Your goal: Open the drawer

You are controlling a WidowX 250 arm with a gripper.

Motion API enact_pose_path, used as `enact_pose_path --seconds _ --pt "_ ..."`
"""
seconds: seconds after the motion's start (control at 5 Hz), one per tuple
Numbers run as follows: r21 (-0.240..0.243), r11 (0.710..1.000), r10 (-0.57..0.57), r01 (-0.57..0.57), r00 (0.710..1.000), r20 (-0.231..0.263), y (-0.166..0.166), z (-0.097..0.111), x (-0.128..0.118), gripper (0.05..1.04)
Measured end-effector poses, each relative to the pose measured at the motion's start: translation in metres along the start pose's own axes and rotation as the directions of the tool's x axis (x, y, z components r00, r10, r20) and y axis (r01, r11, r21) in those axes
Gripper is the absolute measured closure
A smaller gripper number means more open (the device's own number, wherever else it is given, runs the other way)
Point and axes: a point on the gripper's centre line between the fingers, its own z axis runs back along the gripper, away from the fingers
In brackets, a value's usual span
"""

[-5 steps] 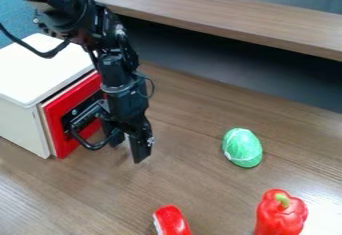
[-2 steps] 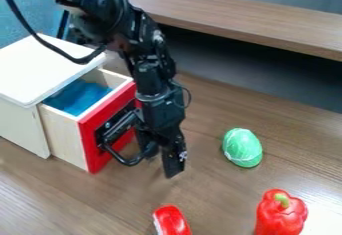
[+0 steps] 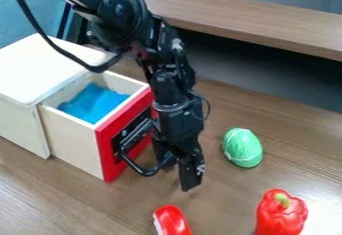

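"Where's the drawer (image 3: pixel 75 140)?"

"Left of the frame, pulled out of its white cabinet (image 3: pixel 37 71), with the red front (image 3: pixel 125 136) turned toward the lower right. There's something blue (image 3: pixel 93 104) inside."

"And the gripper (image 3: pixel 180 177)?"

"Just below the centre, pointing down, right at the black handle (image 3: pixel 141 172) on that front."

"Has it got hold of the handle?"

"I can't tell, nor how far open it is. The two overlap from here."

"What else is on the wooden table (image 3: pixel 224 199)?"

"A green, rounded thing with pale lines (image 3: pixel 242 148) right of the gripper, a red bell pepper (image 3: pixel 280 214) at the lower right, and a red object (image 3: pixel 172 221) at the bottom edge, near the middle. That one's partly cut off."
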Motion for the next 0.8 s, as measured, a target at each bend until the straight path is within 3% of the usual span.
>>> enact_pose_path --seconds 0.4,0.8 --pt "0.005 1.0 -0.027 0.027 1.0 0.006 -0.014 0.002 0.003 0.085" --pt "0.054 0.999 0.007 -0.009 1.0 0.028 -0.008 0.021 0.0 0.085"
